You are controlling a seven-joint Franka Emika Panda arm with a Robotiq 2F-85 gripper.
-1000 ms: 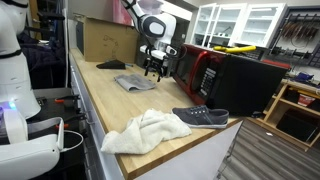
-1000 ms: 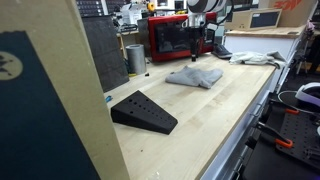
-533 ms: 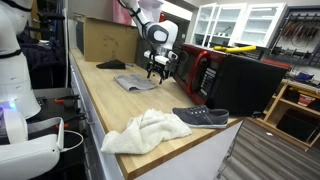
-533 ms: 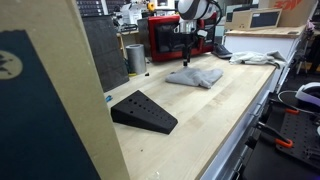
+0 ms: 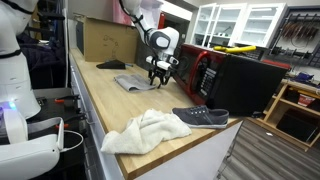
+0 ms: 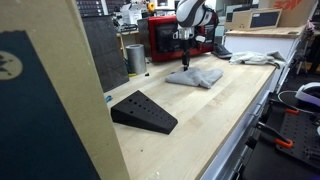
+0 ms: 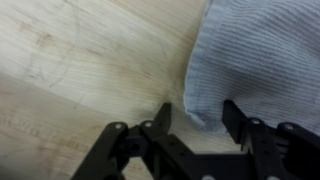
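Okay, so from my end the fingers [image 7: 236, 118] are spread, straddling the edge of the grey cloth [image 7: 262, 50] without pinching it. The cloth lies crumpled on the wooden bench [image 7: 80, 60], near the red appliance [image 5: 198, 68] in an exterior view. A white towel [image 5: 148, 131] and a dark shoe [image 5: 201, 117] sit well apart from it.

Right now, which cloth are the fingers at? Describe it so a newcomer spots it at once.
On the long wooden workbench, find the stretch in front of the red microwave. There a thin grey ribbed cloth lies rumpled, its edge between the fingers. The only other cloth, a fluffy white towel beside the dark shoe, sits further along the bench.
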